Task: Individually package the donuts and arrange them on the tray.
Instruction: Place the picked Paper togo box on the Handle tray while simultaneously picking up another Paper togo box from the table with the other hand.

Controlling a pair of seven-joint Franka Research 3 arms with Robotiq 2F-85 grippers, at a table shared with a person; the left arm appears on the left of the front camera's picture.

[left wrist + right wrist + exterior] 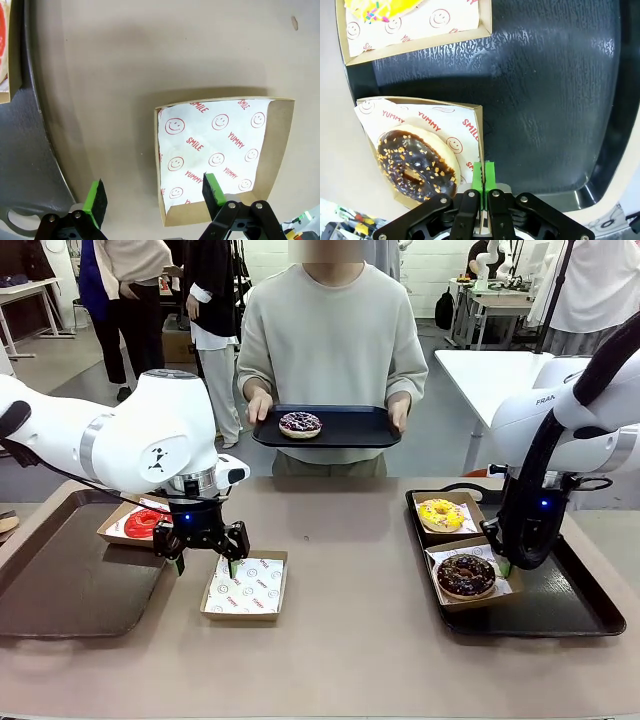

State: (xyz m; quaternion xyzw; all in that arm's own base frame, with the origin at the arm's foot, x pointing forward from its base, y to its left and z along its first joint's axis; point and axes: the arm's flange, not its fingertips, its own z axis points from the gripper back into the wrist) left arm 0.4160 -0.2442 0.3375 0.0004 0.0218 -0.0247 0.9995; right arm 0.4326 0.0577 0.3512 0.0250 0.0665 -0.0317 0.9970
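The left tool [205,543] hangs wide open, holding nothing, just over the near-left edge of an empty paper-lined box [246,586] on the counter [350,640]. The right tool [482,180] is pinched shut on the wall of the chocolate donut's [466,574] box [478,131], at the left edge of the right tray [575,615]. The yellow donut [441,513] sits boxed behind it, the red donut [143,522] boxed on the left tray [60,580]. The purple donut [300,423] lies unboxed on a tray [345,428] the person holds. Risks, as I judge them: the thin wall may crumple or slip from the shut fingers, tipping the chocolate donut out; the box overhangs the tray rim and could catch there; the open left fingers could nudge the light empty box askew if they drop.
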